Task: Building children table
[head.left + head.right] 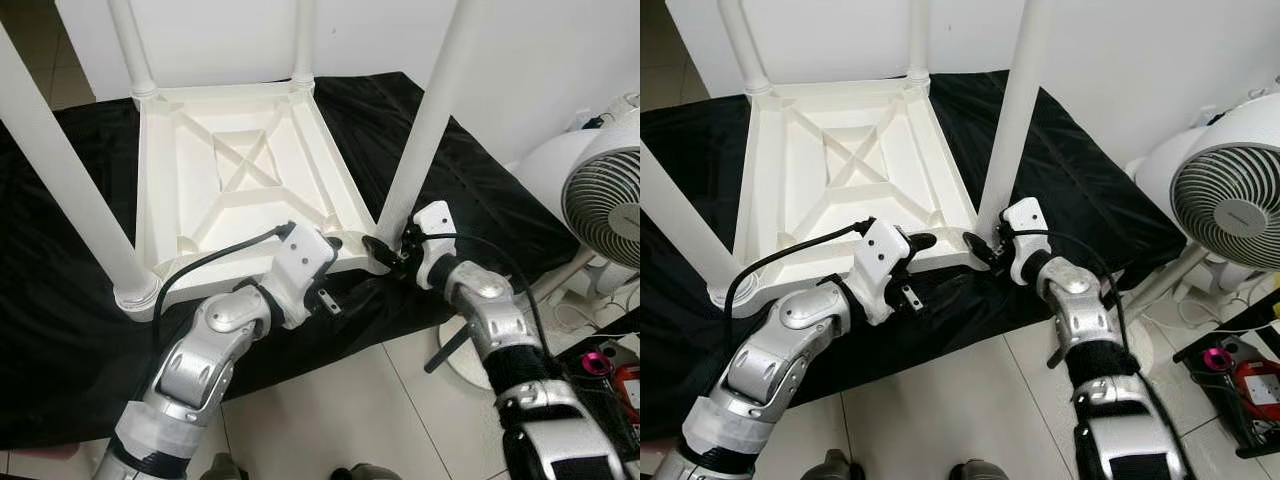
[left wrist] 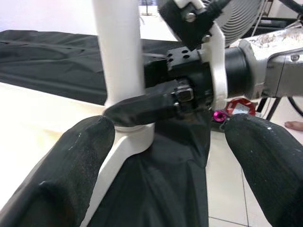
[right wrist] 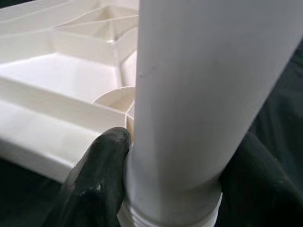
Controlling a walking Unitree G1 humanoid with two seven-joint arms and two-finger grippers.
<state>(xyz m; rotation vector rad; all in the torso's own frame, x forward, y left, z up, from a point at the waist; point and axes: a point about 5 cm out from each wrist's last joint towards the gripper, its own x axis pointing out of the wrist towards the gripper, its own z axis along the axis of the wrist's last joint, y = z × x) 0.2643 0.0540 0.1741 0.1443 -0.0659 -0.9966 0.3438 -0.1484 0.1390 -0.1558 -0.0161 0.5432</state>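
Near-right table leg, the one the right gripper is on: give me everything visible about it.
The table leg is a smooth white cylinder, plastic by its look, standing slightly tilted in the corner socket of the upturned white tabletop on the black cloth. At its foot a threaded collar shows just above the socket. The right gripper clasps it low down, a finger on either side. The left gripper sits open beside the corner.

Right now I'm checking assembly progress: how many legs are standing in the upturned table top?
4. One leg at the far left corner, one at the far right, one at the near left, and one at the near right, gripped at its base by the right hand.
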